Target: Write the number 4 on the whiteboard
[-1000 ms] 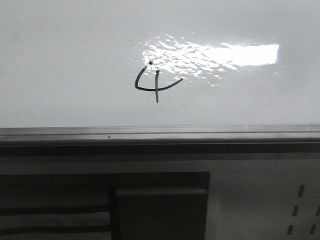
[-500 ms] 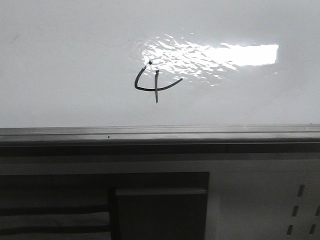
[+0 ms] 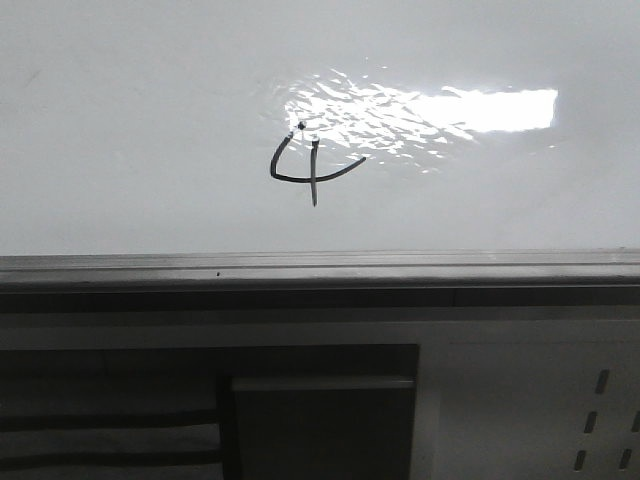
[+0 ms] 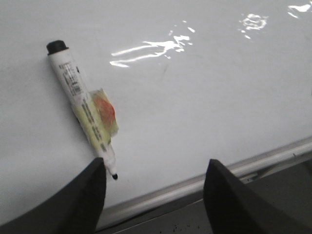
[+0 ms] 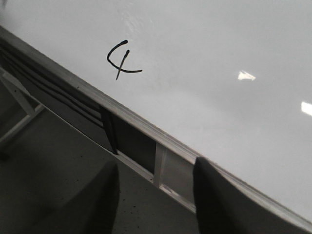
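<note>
A thin black number 4 [image 3: 312,168] is drawn on the glossy whiteboard [image 3: 120,130], just below a bright rippled reflection. The right wrist view shows the same number 4 [image 5: 121,59] on the whiteboard [image 5: 219,73], far from my right gripper [image 5: 156,168], which is open and empty over the board's edge. In the left wrist view a white marker [image 4: 84,105] with a yellow-and-red tag lies flat on the whiteboard [image 4: 204,97], uncapped, tip beside one finger of my left gripper [image 4: 156,168], which is open and holds nothing. Neither gripper shows in the front view.
A grey metal edge rail [image 3: 320,268] runs along the board's near side, also seen as the rail [image 4: 234,170] in the left wrist view. Below it sit a dark cabinet panel [image 3: 320,420] and a slotted white frame [image 3: 600,420]. Dark speckled floor [image 5: 58,185] lies under the right gripper.
</note>
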Motion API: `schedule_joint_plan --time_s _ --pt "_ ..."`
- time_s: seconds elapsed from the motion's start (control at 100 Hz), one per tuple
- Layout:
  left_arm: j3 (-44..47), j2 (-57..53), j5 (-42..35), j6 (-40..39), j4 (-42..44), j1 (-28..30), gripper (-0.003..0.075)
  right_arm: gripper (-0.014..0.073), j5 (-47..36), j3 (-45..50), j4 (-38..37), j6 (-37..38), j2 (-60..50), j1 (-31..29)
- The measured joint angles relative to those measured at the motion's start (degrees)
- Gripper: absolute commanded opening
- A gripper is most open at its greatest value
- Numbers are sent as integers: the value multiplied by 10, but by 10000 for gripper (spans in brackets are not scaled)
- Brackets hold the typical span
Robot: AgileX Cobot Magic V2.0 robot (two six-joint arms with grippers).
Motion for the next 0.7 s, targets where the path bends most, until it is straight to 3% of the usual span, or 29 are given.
schedule_joint_plan --time_s 0.15,0.29,0.36,0.44,0.54,0.7 --pt "54 -107 19 -1 7 0 405 153 -31 47 -56 64 -22 0" --pt "153 -195 -62 -3 8 0 361 90 -121 126 -72 73 -62 0" --pt "202 -229 -123 -4 -2 0 286 24 -169 165 -74 75 -81 0" --pt "246 -255 -189 -5 -25 0 146 -69 -220 200 -76 75 -100 0" --pt "276 -268 -244 -7 -48 0 -22 -71 -266 228 -76 75 -110 0" --pt "284 -271 -275 -7 -60 0 -20 -72 -285 247 -78 75 -113 0"
